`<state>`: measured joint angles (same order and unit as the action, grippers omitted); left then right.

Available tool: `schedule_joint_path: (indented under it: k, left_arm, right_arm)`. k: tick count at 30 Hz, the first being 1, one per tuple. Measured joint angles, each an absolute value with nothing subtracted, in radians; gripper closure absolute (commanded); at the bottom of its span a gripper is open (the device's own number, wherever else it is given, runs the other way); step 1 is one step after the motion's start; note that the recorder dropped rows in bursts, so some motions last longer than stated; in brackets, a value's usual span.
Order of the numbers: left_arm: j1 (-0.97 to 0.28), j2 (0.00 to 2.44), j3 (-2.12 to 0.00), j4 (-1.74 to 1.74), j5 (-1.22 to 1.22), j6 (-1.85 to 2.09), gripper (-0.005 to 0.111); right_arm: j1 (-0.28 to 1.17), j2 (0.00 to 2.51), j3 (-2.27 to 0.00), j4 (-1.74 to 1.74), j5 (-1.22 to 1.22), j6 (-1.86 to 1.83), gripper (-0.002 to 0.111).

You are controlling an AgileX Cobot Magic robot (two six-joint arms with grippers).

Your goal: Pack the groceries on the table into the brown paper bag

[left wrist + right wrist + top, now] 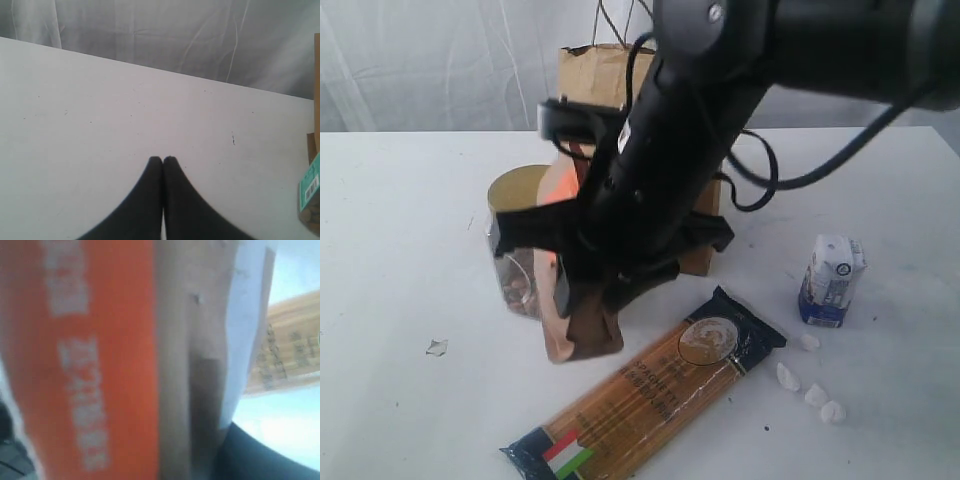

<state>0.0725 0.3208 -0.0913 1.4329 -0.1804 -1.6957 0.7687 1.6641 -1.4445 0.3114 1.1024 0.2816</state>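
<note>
Groceries (517,188) in view sit outside the tall brown paper bag (595,70): my right gripper (600,290) clamps the small orange-labelled brown pouch (585,335) beside it, left gripper (162,160) closed empty; long spaghetti pack (650,395) awaits on white tabletop (400,250).

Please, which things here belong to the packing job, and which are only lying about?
For the job: brown paper bag, gold-lidded jar, orange-labelled brown pouch, spaghetti pack, white-blue carton, small white lumps.
Just lying about: pale scrap on the tabletop, white curtain behind.
</note>
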Motion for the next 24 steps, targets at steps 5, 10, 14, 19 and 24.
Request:
schedule_joint_path:
  k: [5,10,14,19,24]
  left_arm:
    - [0.073,0.321,-0.091,1.433,-0.18,-1.696,0.107]
    - [0.073,0.321,-0.091,1.433,-0.18,-1.696,0.107]
    - [0.073,0.321,-0.091,1.433,-0.18,-1.696,0.107]
    - [0.073,0.321,-0.091,1.433,-0.18,-1.696,0.107]
    - [0.073,0.321,-0.091,1.433,-0.18,-1.696,0.107]
  right_arm:
    - [0.771,1.531,-1.443,0.313,0.859,0.282,0.108]
    - [0.769,1.485,-1.445,0.315,0.632,0.269,0.108]
    - [0.769,1.49,-1.451,0.313,0.462,0.121,0.108]
    - [0.726,1.518,-1.453,0.277,0.256,0.028,0.108]
    - [0.642,1.588,-1.453,0.259,0.176,0.015,0.108]
